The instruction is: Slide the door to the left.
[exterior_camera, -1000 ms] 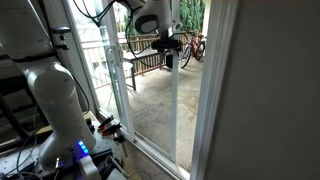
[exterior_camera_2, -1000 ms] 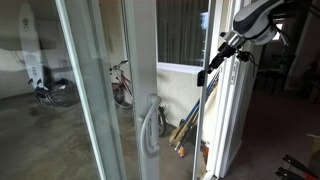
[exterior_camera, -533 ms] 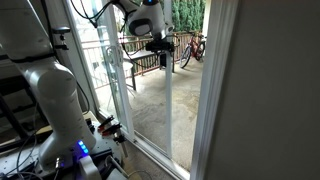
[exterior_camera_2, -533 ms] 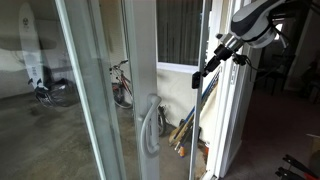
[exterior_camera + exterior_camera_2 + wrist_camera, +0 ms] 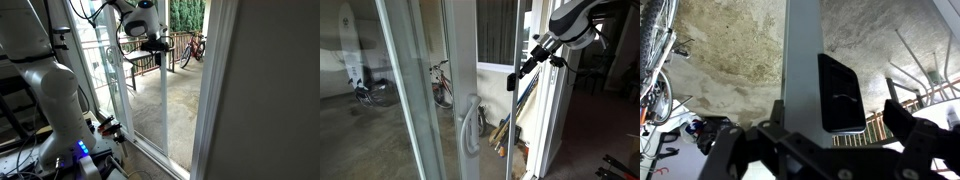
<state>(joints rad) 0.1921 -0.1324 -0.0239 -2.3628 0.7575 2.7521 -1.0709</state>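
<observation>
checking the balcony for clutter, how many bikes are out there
2: a red bike at the far railing, a second bike just left of the end effector. Others may be hidden.

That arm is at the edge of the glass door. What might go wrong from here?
1. In the wrist view the gripper looks open around the door, straddling its narrow white edge rather than clamping it, so it may slip off during the push.
2. One finger sits close to the black latch plate and might snag on it.
</observation>
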